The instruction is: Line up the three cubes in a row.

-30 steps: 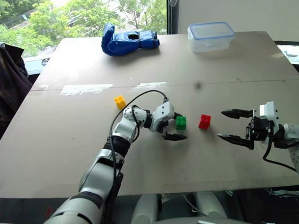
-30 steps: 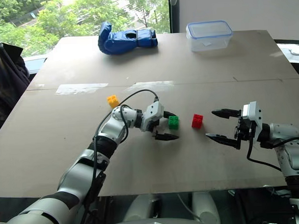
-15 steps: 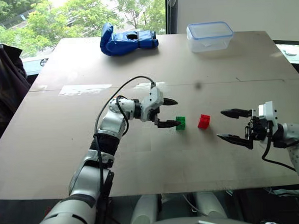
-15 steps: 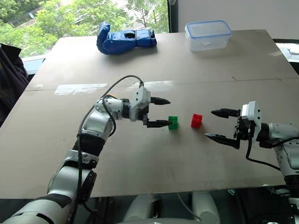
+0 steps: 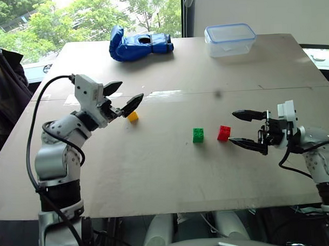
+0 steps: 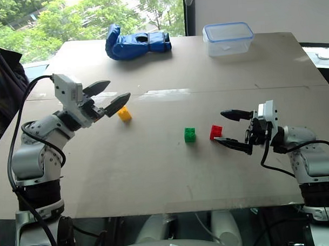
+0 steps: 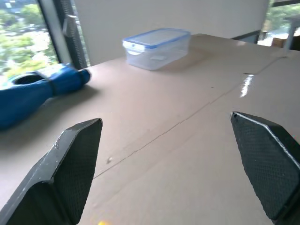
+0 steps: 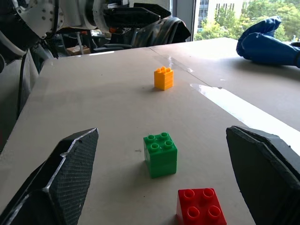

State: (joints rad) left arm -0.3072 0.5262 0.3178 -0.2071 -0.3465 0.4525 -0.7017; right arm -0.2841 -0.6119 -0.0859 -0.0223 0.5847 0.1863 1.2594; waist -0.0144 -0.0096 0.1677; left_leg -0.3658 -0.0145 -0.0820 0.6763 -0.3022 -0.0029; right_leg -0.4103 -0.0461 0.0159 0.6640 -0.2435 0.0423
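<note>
Left eye view, left to right: left end effector (image 5: pixel 126 97) raised above the counter (image 5: pixel 155 177), its two black tapered fingers spread apart, released, nothing between them. Yellow cube (image 5: pixel 133 116) sits just beyond its fingertips, on the counter, apart from them. Counter is flat matte brown board with a seam across and a glossy tape patch. Green cube (image 5: pixel 198 135) near the middle, studs on top, glossy plastic. Red cube (image 5: pixel 224 133) just beside it to the right, small gap between, not touching. Green and red roughly level with each other; yellow sits farther back and well to the left. Right end effector (image 5: pixel 239 128) level just above the counter, pointing left at the red cube, fingers wide, released, lower fingertip very near the red cube; contact can't be told. Right wrist view shows finger pads (image 8: pixel 56 187) with fine knurled texture. Far edge: blue padded glove (image 5: pixel 140 44), then clear rounded box with blue-rimmed lid (image 5: pixel 231 38)
</note>
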